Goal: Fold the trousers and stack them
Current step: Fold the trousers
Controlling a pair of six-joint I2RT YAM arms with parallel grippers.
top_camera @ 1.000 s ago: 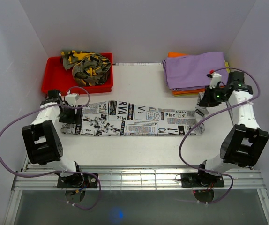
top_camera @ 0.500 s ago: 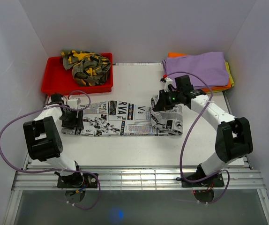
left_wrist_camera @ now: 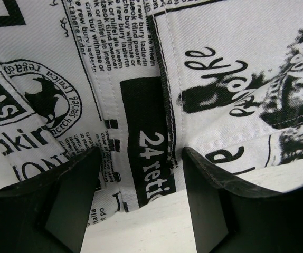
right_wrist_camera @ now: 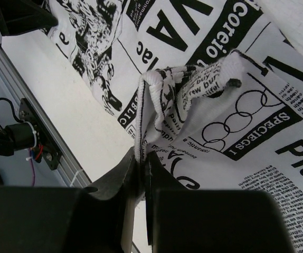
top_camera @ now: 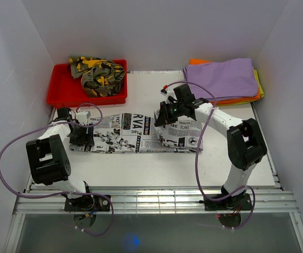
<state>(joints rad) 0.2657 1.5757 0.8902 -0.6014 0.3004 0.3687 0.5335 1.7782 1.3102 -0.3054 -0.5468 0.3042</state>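
Newspaper-print trousers (top_camera: 125, 136) mid-fold, just in front of the red tray (top_camera: 62, 92)

The leg end farthest from the tray had been lifted and carried back over the cloth, about halfway toward the tray's side, by the right gripper (right_wrist_camera: 141, 158), its jaws clamped on the hem. The left gripper (left_wrist_camera: 141, 174), jaws apart, straddled the end nearest the tray. The first fold looked roughly half made.

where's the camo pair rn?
Top view: the camouflage trousers lie bunched in the red tray at the far left, beyond the newspaper-print trousers.
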